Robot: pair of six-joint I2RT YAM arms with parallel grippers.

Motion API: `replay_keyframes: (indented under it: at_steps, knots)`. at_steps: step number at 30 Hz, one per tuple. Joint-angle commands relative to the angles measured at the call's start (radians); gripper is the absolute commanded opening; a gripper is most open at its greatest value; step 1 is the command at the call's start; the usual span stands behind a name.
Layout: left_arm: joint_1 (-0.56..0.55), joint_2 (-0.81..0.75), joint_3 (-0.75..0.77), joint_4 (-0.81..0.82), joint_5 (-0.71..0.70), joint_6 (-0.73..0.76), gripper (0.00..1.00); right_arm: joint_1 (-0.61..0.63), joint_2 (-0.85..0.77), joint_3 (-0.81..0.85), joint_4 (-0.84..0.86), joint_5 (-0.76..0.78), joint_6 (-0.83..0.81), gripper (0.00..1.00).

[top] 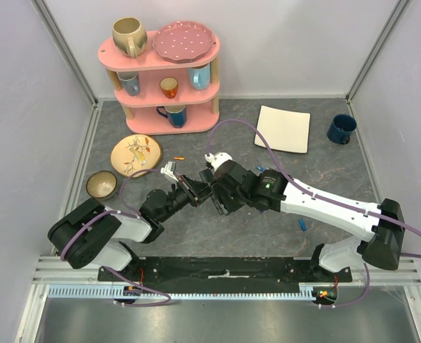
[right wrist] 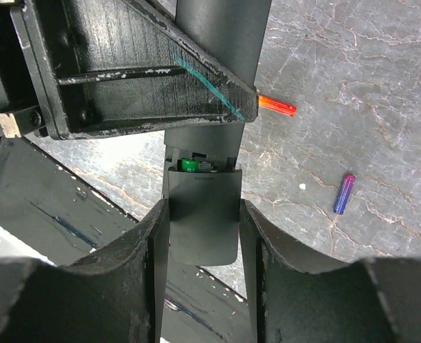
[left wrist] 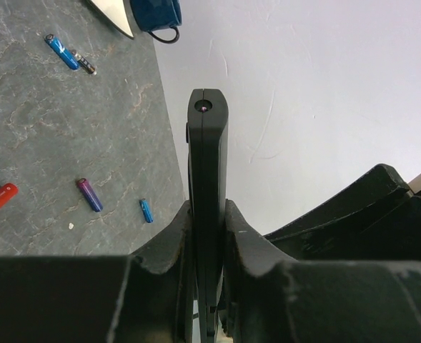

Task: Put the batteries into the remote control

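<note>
Black remote control (left wrist: 208, 143), one, left claw (left wrist: 208, 216), right claw (right wrist: 204, 212) gripping, five loose batteries (left wrist: 90, 194)

One remote control (left wrist: 207, 164), two end effectors (left wrist: 207, 218) (right wrist: 203, 214)

Your top view looks down from high behind the near edge of the grey marbled tabletop (top: 217, 239). Both wrist views sit close, sharing the slim black plastic remote bar (left wrist: 208, 179).

Pale lilac-white walls (top: 289, 43) enclose a grey marbled bench (top: 217, 236); a pink three-tier shelf (top: 169, 64) stands at its back left.
</note>
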Motion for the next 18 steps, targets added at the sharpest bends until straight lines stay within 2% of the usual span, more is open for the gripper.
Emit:
replay_keyframes:
  at_steps: [1, 18]
  knots:
    - [-0.004, -0.031, 0.001, 0.112, -0.02, -0.024, 0.02, 0.009, 0.012, 0.051, 0.034, 0.029, 0.013, 0.0]
    - [-0.004, -0.074, -0.003, 0.063, -0.028, -0.027, 0.02, 0.026, 0.028, 0.03, 0.054, 0.026, 0.046, 0.0]
